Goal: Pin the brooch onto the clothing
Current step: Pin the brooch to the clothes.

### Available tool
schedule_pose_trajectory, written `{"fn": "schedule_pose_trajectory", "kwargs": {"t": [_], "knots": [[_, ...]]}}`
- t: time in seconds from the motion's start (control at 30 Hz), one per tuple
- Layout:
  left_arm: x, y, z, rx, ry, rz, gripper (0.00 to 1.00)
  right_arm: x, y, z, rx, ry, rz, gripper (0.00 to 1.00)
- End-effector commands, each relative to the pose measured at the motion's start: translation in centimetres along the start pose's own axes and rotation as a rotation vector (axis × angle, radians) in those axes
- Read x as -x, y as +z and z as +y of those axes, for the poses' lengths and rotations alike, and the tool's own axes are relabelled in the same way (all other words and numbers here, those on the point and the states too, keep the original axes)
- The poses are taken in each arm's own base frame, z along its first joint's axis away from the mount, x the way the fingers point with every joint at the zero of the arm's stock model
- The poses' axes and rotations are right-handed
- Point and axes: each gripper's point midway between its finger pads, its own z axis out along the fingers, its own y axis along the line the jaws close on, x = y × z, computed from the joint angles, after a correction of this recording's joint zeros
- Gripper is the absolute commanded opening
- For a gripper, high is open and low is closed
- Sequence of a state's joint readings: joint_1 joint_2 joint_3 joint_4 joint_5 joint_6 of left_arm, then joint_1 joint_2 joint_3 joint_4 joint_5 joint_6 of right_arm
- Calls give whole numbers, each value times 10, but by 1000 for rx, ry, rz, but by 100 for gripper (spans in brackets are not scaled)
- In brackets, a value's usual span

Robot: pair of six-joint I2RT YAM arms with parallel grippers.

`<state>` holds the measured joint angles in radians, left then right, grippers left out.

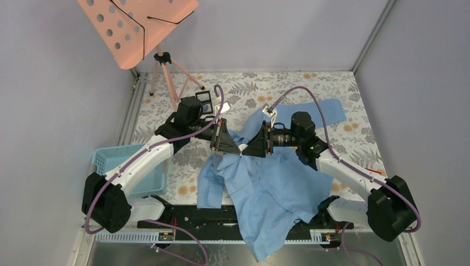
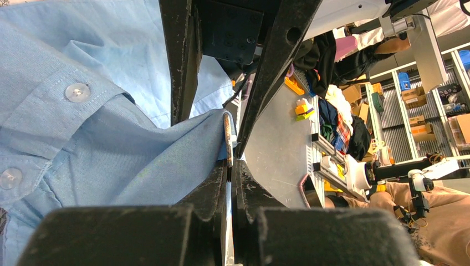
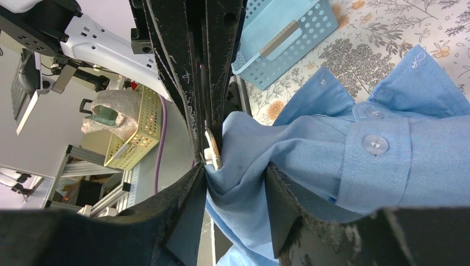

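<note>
Top external: shirt (image 1: 271, 183) heaped at centre of bench (image 1: 360, 127), spilling over near edge; I can't read the claw tips here. Left wrist: left claw (image 2: 230, 166) clamped on small metal brooch (image 2: 227, 138) at a shirt fold. Right wrist: right claw (image 3: 235, 169) half-open astride that fold.

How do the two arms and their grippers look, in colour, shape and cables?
The left arm and right arm have white links and black joints, each with a purple cable. The left gripper and right gripper are black, wedge-shaped, scuffed.
</note>
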<state>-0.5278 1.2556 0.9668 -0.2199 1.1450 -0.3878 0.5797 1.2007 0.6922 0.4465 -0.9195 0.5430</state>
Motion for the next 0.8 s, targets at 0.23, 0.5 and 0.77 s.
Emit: {"fn": "schedule_pose_trajectory", "kwargs": {"t": [0.23, 0.5, 0.77], "knots": [[10, 0, -40, -124, 155, 6, 0, 13, 4, -5, -21, -3, -22, 44], [9, 1, -39, -125, 150, 10, 0, 10, 7, -15, -59, 36, -13, 40], [9, 0, -40, -126, 156, 9, 0, 9, 7, -24, -101, 71, -26, 38]]}}
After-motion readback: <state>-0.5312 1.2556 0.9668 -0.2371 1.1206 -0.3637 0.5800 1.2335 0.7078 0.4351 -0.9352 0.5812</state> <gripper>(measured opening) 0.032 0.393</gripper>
